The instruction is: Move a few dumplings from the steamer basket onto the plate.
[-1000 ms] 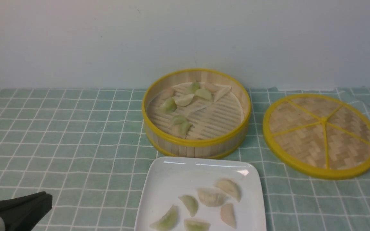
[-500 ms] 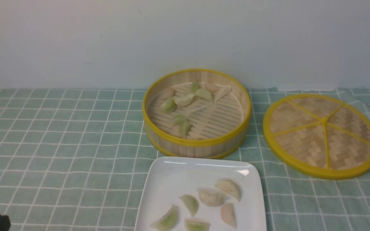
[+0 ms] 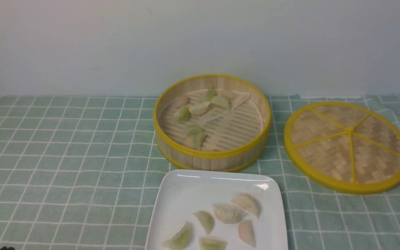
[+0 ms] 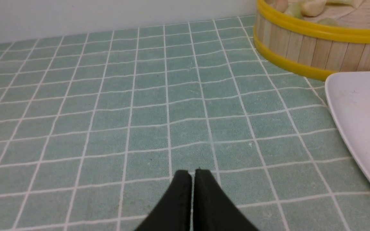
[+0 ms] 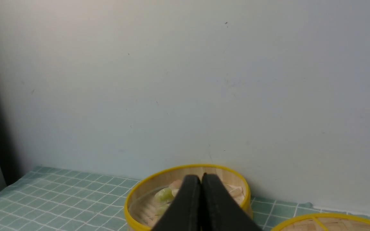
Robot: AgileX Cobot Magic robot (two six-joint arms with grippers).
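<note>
L gripper: jaws pressed together, nothing between them, hovering low over the green checked cloth on the desk, w/ the plate off to one side and the steamer basket beyond that. Barely a dark speck of it shows at the bottom-left corner of the front view, so it sits well back from the work area, prob. parked out of the way. R gripper: jaws also together and empty, held high and pointed at the wall; basket shows just under the tips in its wrist view, but that arm isn't in the front view at all, so it's well apart from the food, not reaching. Neither arm carries anything, which reads as a rest pose; looks like the job's basically done or between picks. Outward from there: plate sits at the near edge, centre, just in front of the basket, close enough for short transfers. Six dumplings lie on the plate's near half, mixed green, cream and pink, spread out, some near-touching. Basket is uncovered w/ several dumplings left inside, mostly toward its left and back, all on the bare slatted floor. Woven lid lies flat on the cloth to the basket's right, clear of both arms' paths.
</note>
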